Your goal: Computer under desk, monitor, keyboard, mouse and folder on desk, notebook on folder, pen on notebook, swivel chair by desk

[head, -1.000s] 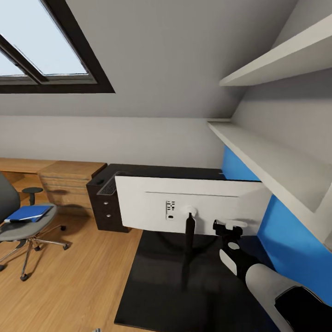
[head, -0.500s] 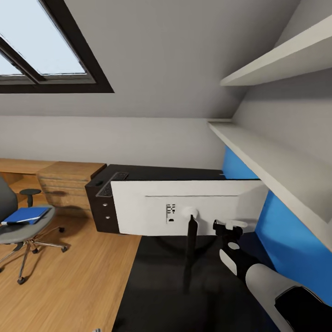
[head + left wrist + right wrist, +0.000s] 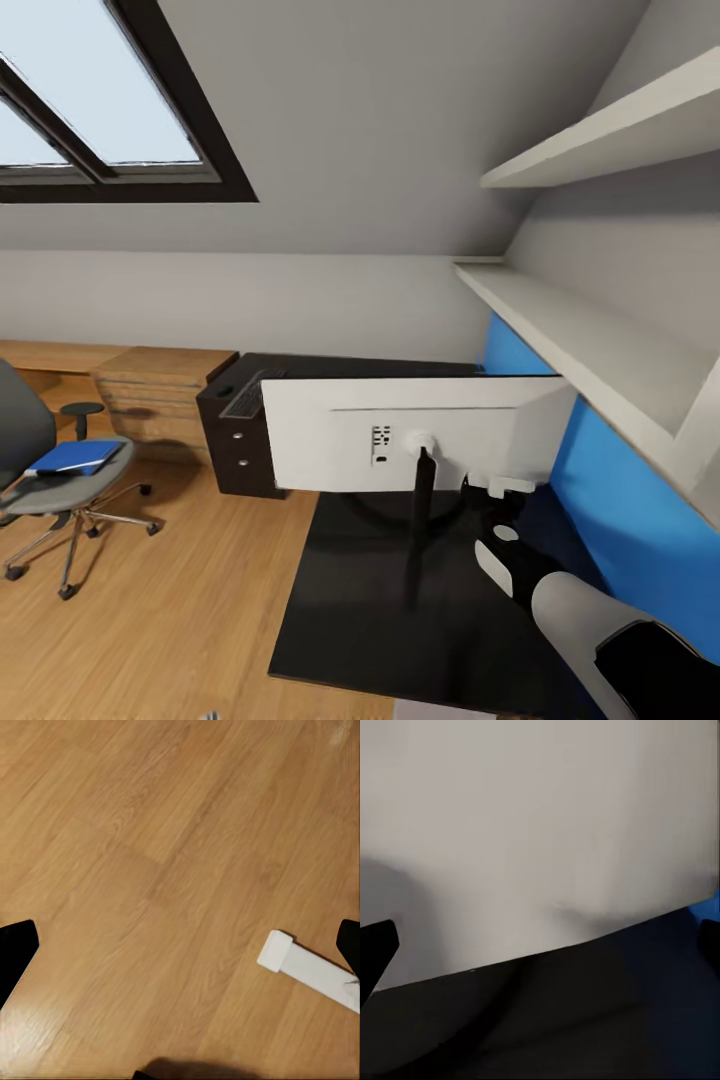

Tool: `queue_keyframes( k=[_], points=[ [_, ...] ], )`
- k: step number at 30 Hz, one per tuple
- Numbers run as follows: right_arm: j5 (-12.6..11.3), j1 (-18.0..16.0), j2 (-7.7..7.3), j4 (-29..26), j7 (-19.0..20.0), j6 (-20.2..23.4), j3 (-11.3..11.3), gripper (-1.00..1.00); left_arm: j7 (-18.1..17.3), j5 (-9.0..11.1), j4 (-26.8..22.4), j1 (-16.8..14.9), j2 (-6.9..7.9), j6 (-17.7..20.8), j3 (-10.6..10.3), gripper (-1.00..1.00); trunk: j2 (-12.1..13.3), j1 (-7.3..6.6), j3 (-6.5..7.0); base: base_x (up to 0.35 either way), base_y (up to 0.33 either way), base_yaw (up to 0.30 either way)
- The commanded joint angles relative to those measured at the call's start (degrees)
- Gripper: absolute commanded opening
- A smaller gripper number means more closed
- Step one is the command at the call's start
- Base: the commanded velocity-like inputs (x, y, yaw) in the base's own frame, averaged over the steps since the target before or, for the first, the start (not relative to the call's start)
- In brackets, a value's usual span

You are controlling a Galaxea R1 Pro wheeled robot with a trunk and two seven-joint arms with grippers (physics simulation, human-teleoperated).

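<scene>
The monitor (image 3: 400,435) stands on the glossy black desk (image 3: 360,630) with its white back toward me, on a thin black stem (image 3: 422,500). My right gripper (image 3: 497,490) sits at the monitor's lower edge, just right of the stem. It is open, and the white back panel (image 3: 540,832) is close in front of its spread fingertips (image 3: 375,945). The keyboard (image 3: 245,397) lies on the black drawer cabinet at the desk's far end, partly hidden by the screen. The swivel chair (image 3: 55,490) stands at the left with the blue folder (image 3: 75,457) on its seat. My left gripper (image 3: 180,945) hangs open over the wood floor.
Two white shelves (image 3: 590,340) jut from the right wall above a blue panel (image 3: 620,500). A low oak drawer unit (image 3: 160,395) stands against the far wall left of the desk. A white desk leg (image 3: 307,967) rests on the plank floor. A skylight (image 3: 90,110) is at the upper left.
The whole head view has swung, so the skylight, the chair and the desk sit further right and the desk's near edge has come into view. The right gripper stays by the stem.
</scene>
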Motion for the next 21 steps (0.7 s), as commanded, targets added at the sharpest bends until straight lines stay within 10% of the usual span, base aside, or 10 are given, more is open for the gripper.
queue_keyframes(
  k=[1,21],
  points=[
    [-0.48,-0.06,-0.02,-0.01,-0.24,-0.16,0.47,1.0,0.43,0.24,-0.05,-0.05,0.05,-0.14,-0.5,1.0,-0.13,0.0,-0.13,-0.28,0.213,0.0],
    [-0.48,-0.06,0.06,-0.04,-0.32,-0.16,0.59,1.0,0.43,0.24,-0.05,-0.05,0.06,-0.14,-0.5,1.0,-0.13,0.0,-0.13,-0.271,0.226,0.0]
  ],
)
